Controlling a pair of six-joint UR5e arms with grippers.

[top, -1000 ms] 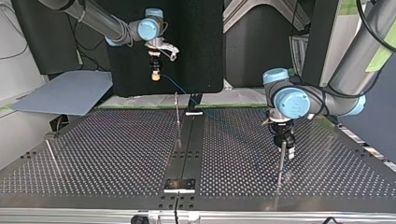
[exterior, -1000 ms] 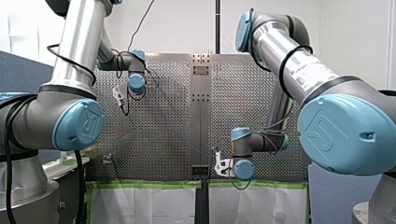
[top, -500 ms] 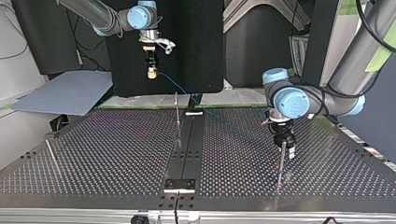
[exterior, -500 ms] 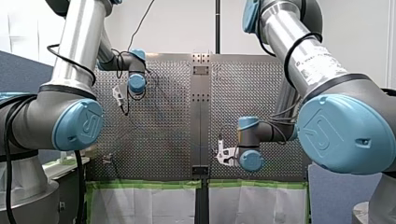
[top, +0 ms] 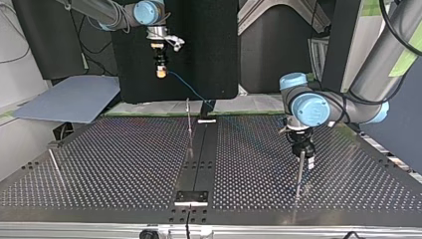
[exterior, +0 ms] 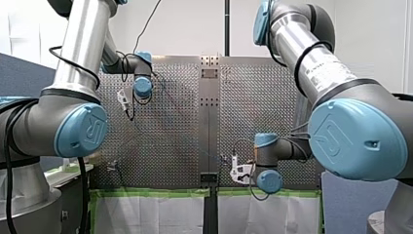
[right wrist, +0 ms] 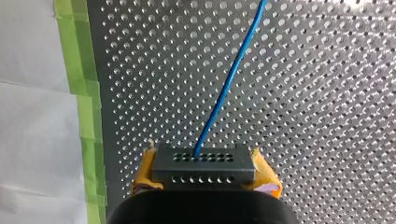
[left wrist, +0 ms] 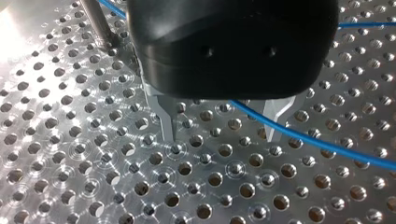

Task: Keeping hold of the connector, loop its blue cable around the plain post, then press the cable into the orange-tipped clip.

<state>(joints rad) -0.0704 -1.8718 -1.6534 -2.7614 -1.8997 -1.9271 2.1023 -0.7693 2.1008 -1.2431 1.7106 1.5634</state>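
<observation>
Perforated metal table (top: pixel 99 164), green tape (right wrist: pixel 77 70) along one edge, dark panel (top: pixel 199 50) behind it in the top view.

Right gripper (right wrist: pixel 205 173): clamped on the connector (right wrist: pixel 204 161), a dark block with rows of small holes, held between yellow pads (right wrist: pixel 144 176). The cable (right wrist: pixel 229 84) was seen leaving the connector's face and running straight ahead over the holes. In the top view the right gripper (top: pixel 160 64) was noted high above the table's far edge, in front of the panel, pointing down. The cable (top: pixel 189 92) slanted from it down toward the centre strip (top: pixel 199 159); past there it was too thin to be followed.

Left gripper (left wrist: pixel 222 125): metal fingers (left wrist: pixel 166 114) spread apart, tips close over the table, nothing gripped. The cable (left wrist: pixel 303 137) was recorded passing under the gripper body and crossing between the fingers. A post (left wrist: pixel 95 21) was seen upright beside the body, with a short stretch of cable right next to it.

In the top view the left gripper (top: pixel 302 149) was placed low at the view's right, the post (top: pixel 298 174) just in front of it. A second rod (top: pixel 188 119) was noted by the centre strip.

In the front view the left gripper (exterior: pixel 127 105) was seen well up the table and the right gripper (exterior: pixel 236 170) near the taped edge.
</observation>
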